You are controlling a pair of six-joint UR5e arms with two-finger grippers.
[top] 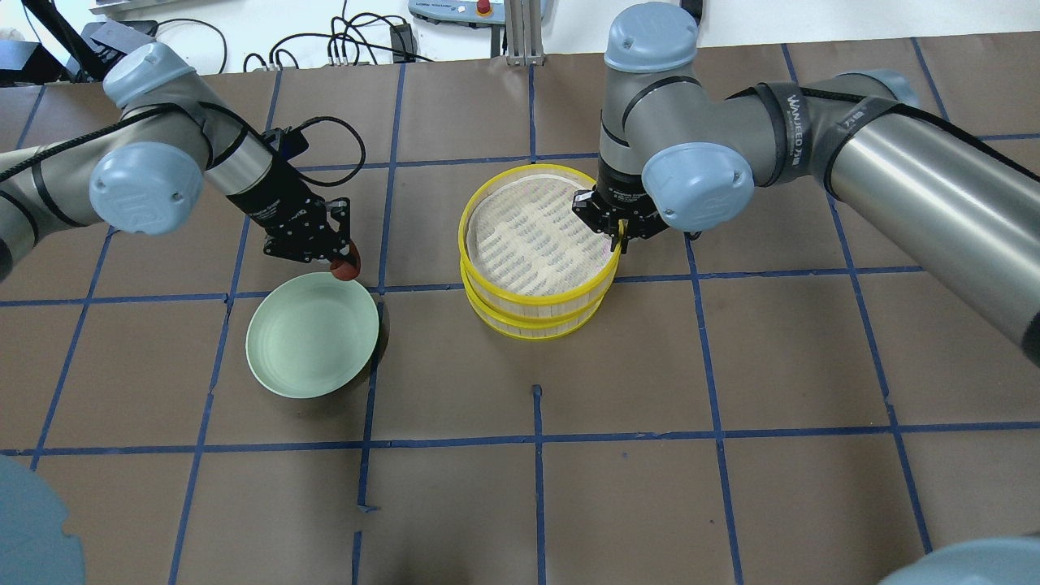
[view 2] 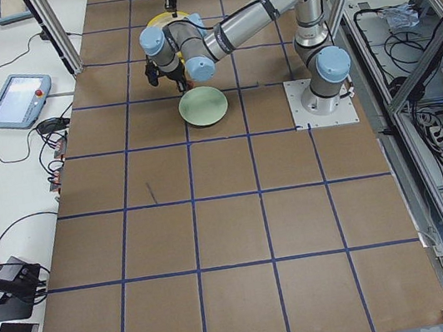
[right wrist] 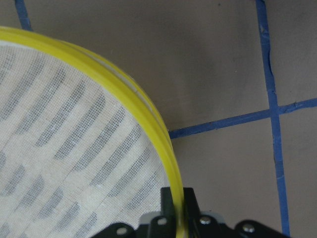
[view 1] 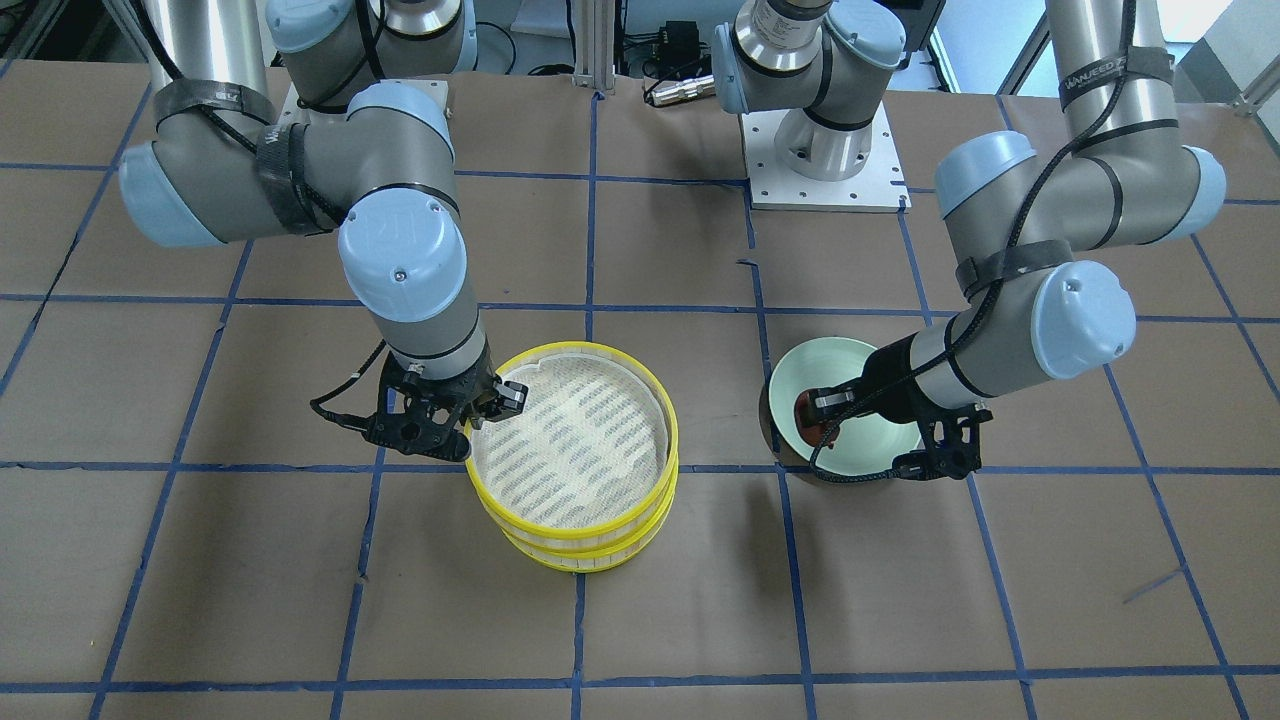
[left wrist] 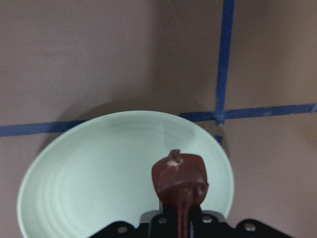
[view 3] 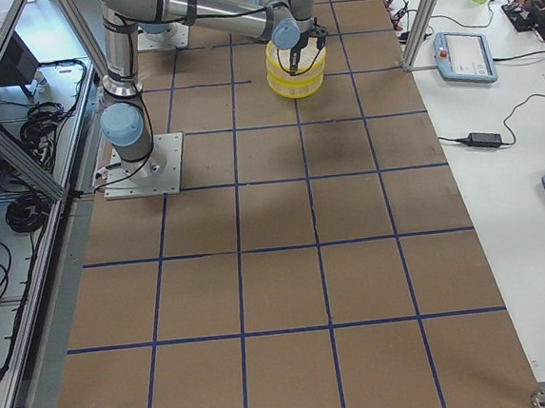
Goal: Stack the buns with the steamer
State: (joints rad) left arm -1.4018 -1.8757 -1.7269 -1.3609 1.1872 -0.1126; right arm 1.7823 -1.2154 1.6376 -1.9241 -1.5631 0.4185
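Overhead view, left to right. We note the left gripper (top: 340,258) closed down on the reddish-brown bun (top: 347,270), which from this angle sits at the far rim of the pale green plate (top: 292,345). The left wrist view adds what the overhead cannot. The bun is pinched narrowly between the two fingers, a pale speck on its top, with the plate's bare inside spread below it. In the front-facing view the gripper body covers part of the bun, and we read it as over the plate's inside rather than outside the rim. Near the table's (top: 731,366) middle stands the yellow steamer (top: 536,302), two tiers stacked, the upper one slightly askew, with a mesh liner across the top. The right gripper (top: 619,236) is at its right-hand rim. The overhead hides the contact behind the wrist. The right wrist view shows the fingers nipped onto the yellow rim, one inside and one outside. Both side views are too small for us to judge either grip.
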